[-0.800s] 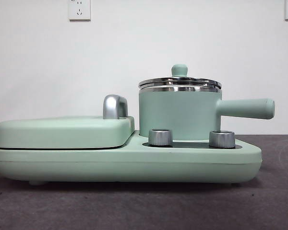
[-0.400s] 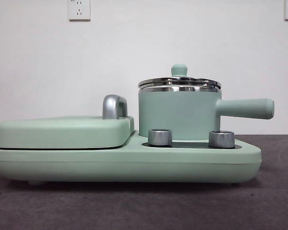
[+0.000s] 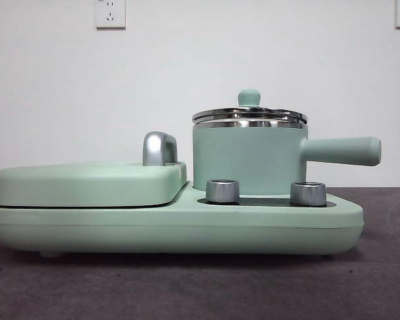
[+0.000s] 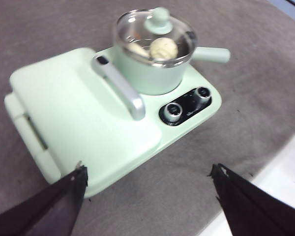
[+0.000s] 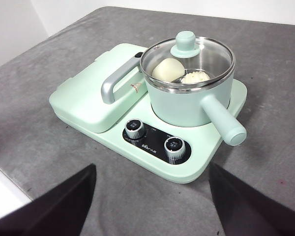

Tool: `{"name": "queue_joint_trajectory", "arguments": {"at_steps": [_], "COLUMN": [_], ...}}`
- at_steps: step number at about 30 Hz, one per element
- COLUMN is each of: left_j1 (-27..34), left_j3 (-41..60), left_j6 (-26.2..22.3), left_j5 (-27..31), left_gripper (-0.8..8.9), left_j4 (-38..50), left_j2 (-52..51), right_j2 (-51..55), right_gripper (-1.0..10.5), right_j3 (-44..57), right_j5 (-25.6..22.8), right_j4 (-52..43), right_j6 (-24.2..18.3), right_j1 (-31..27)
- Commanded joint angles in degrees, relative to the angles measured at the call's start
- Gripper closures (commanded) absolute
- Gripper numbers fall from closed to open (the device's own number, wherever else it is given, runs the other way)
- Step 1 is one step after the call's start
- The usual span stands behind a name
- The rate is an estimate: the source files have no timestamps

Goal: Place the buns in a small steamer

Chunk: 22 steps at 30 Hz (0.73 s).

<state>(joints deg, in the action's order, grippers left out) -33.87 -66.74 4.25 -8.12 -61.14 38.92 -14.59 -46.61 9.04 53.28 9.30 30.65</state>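
Observation:
The small steamer point(image 3: 248, 159) is a mint-green pot with a side handle point(image 3: 343, 151), standing on the right of the mint-green cooker base point(image 3: 187, 227). Its glass lid with the green knob point(image 3: 249, 97) is on. Through the lid in the right wrist view, the smooth bun point(image 5: 167, 69) and the ridged bun point(image 5: 195, 77) lie inside the steamer point(image 5: 187, 103). The left wrist view shows the steamer point(image 4: 152, 73) with the ridged bun point(image 4: 163, 48) and part of the smooth bun point(image 4: 137, 49) inside. My left gripper point(image 4: 147, 178) and right gripper point(image 5: 152, 184) are both open, empty and well away from the cooker.
The flat griddle lid point(image 3: 87, 181) with its chrome handle point(image 3: 159, 148) covers the left of the cooker. Two chrome knobs point(image 3: 223, 191) sit on the front panel. The cooker stands on a grey tabletop point(image 3: 200, 287); the table's edge shows in the left wrist view point(image 4: 265, 187).

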Motion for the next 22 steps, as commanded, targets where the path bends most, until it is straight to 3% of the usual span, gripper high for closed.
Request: {"name": "queue_joint_trajectory", "arguments": {"at_steps": [1,6,7,9,10,22], "left_j1": [-0.15,-0.15,-0.15,-0.15,-0.15,-0.17], "left_j3": [6.08,13.33,13.97,14.27,14.27,14.25], "left_j6": [3.45,7.41,7.78,7.78,7.80,7.82], "left_j5": [0.20,0.20,0.20,0.20,0.20,0.20], "left_gripper": [4.12,4.19,4.84,8.10,7.89,7.93], "left_j4": [3.28,5.68,5.70,5.40,5.57,5.88], "left_j2": [-3.82,-9.73,-10.27,-10.64,-10.69,-10.67], "right_j2": [0.09,0.11,0.09,0.09,0.09,0.11], "right_gripper": [5.9,5.9,6.0,8.8,9.5,9.3], "right_j3": [-0.42,-0.42,-0.42,-0.42,-0.42,-0.42], "right_j5": [-0.02,-0.02,-0.02,-0.02,-0.02,-0.02], "right_j4": [-0.70,-0.66,-0.66,-0.57,-0.61,-0.61], "right_j6": [0.52,0.55,0.55,0.48,0.04,0.15], "right_j1": [0.33,0.33,0.33,0.33,0.33,0.33]}}
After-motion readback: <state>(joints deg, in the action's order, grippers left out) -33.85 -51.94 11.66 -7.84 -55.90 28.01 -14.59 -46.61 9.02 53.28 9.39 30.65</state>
